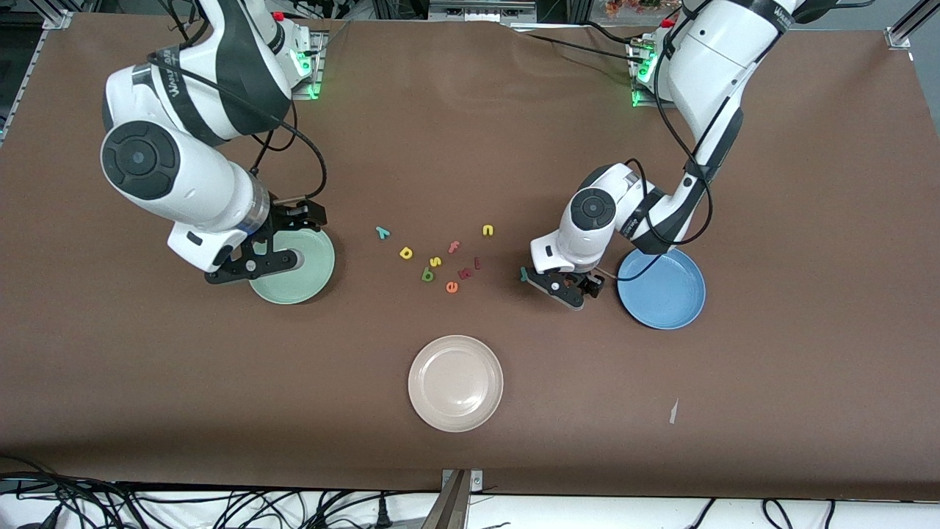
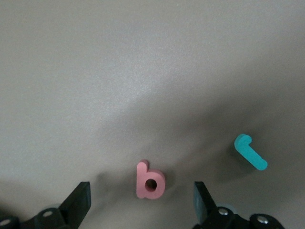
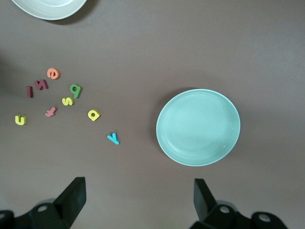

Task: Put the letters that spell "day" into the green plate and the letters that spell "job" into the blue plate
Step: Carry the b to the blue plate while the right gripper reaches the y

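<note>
Tablecloth (image 1: 470,132), brown and matte, bears three smooth round shallow plates: the green plate (image 1: 308,275), the blue plate (image 1: 664,290), a beige plate (image 1: 455,382). Right gripper (image 3: 138,202) waits spread over the green plate, partly masking it. Left gripper (image 2: 143,205), spread, straddles the foam pink b (image 2: 149,180); teal j (image 2: 250,151) at its 2 o'clock. The remaining letters (image 1: 433,257) lie between the green and blue plates.

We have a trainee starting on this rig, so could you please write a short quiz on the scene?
1. True or false: the green plate already holds a letter.
2. Which letter lies below the open left pincer, between its fingers? A) pink b B) teal j C) yellow a
3. Fill in: the open right pincer hangs by the ____ plate.
Key: 1 false; 2 A; 3 green.
</note>
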